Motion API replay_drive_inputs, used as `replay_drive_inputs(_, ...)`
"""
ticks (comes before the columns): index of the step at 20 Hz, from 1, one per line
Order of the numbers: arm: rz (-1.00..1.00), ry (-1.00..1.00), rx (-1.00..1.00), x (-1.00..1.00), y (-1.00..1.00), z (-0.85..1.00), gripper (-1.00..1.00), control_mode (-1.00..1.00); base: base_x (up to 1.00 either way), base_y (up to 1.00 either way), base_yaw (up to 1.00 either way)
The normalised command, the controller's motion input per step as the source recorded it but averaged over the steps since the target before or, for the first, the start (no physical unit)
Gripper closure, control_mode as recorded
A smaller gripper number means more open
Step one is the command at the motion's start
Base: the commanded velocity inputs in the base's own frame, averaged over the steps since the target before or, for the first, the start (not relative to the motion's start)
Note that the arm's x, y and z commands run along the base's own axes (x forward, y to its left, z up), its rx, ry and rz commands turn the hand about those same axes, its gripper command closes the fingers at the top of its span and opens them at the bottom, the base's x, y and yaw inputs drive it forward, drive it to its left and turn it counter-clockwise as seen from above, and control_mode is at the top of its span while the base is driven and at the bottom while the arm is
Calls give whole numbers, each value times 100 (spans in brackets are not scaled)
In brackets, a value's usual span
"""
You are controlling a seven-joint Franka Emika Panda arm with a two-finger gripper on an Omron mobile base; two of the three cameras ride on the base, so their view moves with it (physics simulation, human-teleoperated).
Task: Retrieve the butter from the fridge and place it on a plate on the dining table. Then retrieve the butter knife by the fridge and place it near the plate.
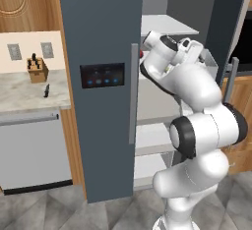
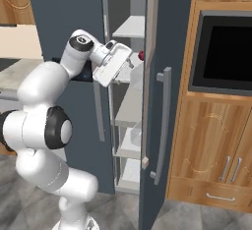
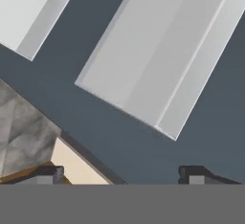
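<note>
1. Fridge (image 1: 101,37) stood w/ its right door (image 2: 158,126) swung open; left door w/ the black panel (image 1: 102,75) was shut. White shelves (image 2: 130,108) showed inside the opening.
2. Hand (image 3: 122,174) sat at the fridge opening, about upper-shelf height, aimed at the inner side of the open right door. Its 2 dark tips stood spread wide apart at the bottom of the hand view, w/ nothing between them. Nothing held.
3. Butter: couldn't make out any yellow stick on the fridge shelves in these frames. A small red item (image 2: 141,55) sat on a shelf just beyond the hand; too small to ID.
4. Butter knife (image 1: 47,91) lay on the tabletop left of the fridge, just in front of the wooden knife block (image 1: 37,69). Untouched, by the look of it.
5. Progress, as judged: early. Fridge door open = done. Butter not yet picked, not yet on the plate; knife not yet fetched.
6. Left to do: find + grip butter inside the fridge, carry to plate on dining table, then come back by the fridge for the knife.
</note>
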Motion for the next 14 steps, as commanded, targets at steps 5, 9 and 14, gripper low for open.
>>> replay_drive_inputs(5,-4,1,0,5,-82,-24,-100,-100,0,0,0)
replay_drive_inputs(9,-10,1,0,1,-96,-14,-100,-100,0,0,0)
replay_drive_inputs(14,-12,4,1,0,-100,-9,-100,-100,0,0,0)
